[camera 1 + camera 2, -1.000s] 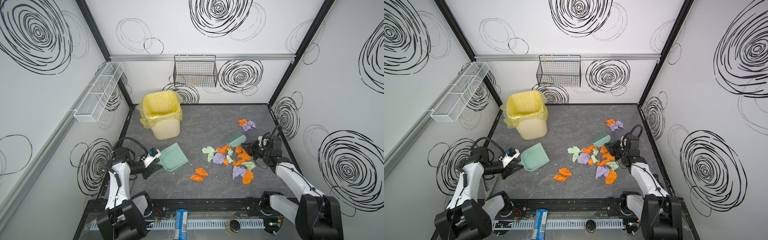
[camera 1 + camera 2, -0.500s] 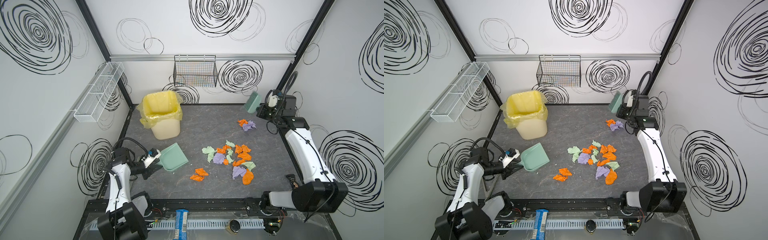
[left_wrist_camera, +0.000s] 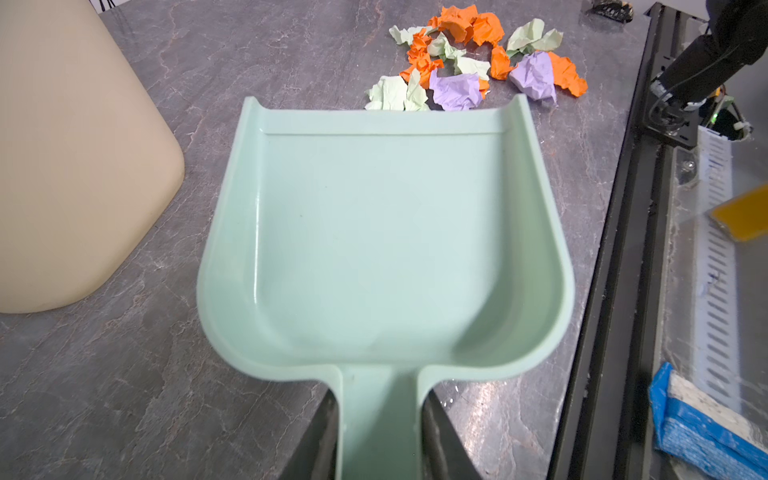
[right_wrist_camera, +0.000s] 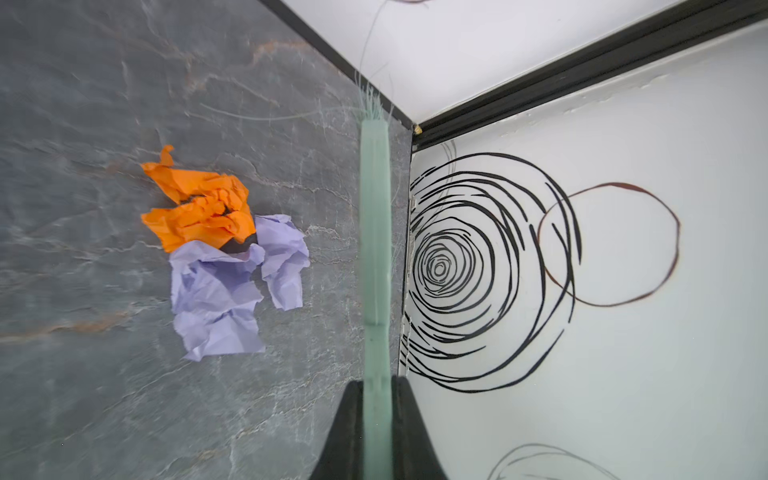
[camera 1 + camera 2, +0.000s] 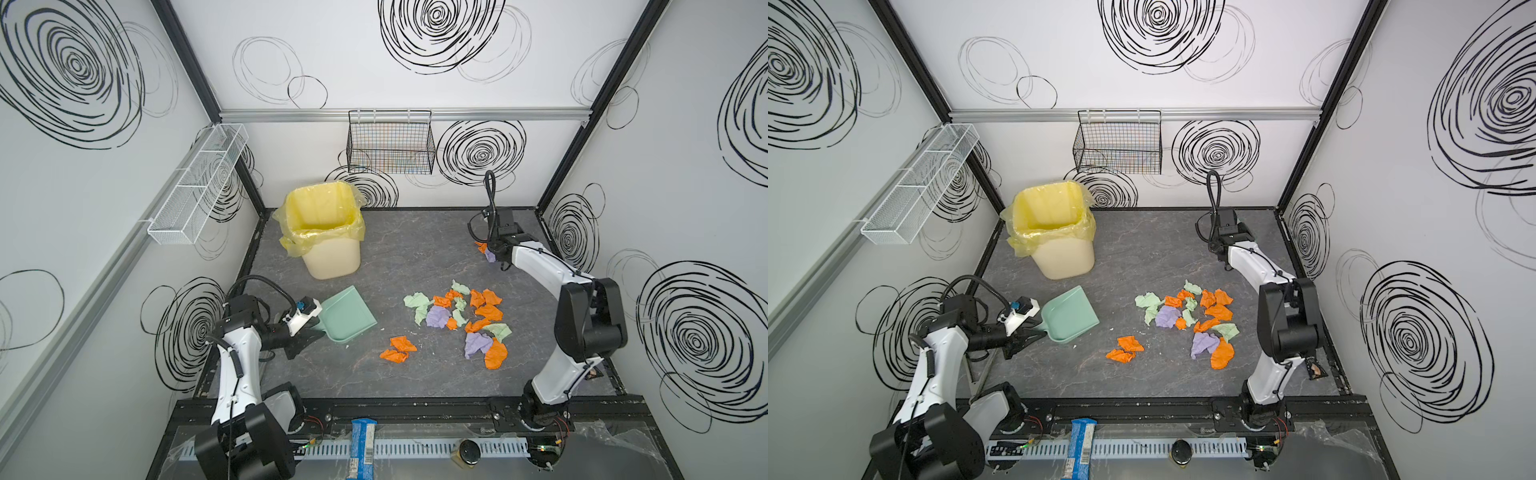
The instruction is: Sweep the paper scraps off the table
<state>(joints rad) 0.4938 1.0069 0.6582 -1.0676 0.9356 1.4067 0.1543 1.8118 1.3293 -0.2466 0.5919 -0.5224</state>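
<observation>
The left tool [image 3: 380,415] was clamped on the handle of the mint dustpan [image 5: 349,316], which was held up off the table [image 5: 415,249] at the lower left of both top views, its open lip facing the main heap of paper scraps [image 5: 461,316] at centre right but apart from it; the right tool [image 4: 376,399] was clamped on the thin handle of the brush [image 4: 375,232], at the upper right of the top views, with the brush between the side wall and a stray orange scrap [image 4: 199,208] touching a lilac scrap [image 4: 220,291]; the step in hand looked to be bringing that stray pair toward the heap; to do it well, the bristles should meet the table on the wall side of both scraps, then drag in one low, steady stroke, since crumpled paper would likely roll or slip under a lifted brush; the dustpan's lip should sit flat; two orange pieces [image 5: 398,349] lay below the heap, and the lined bin [image 5: 328,232] stood at upper left.
</observation>
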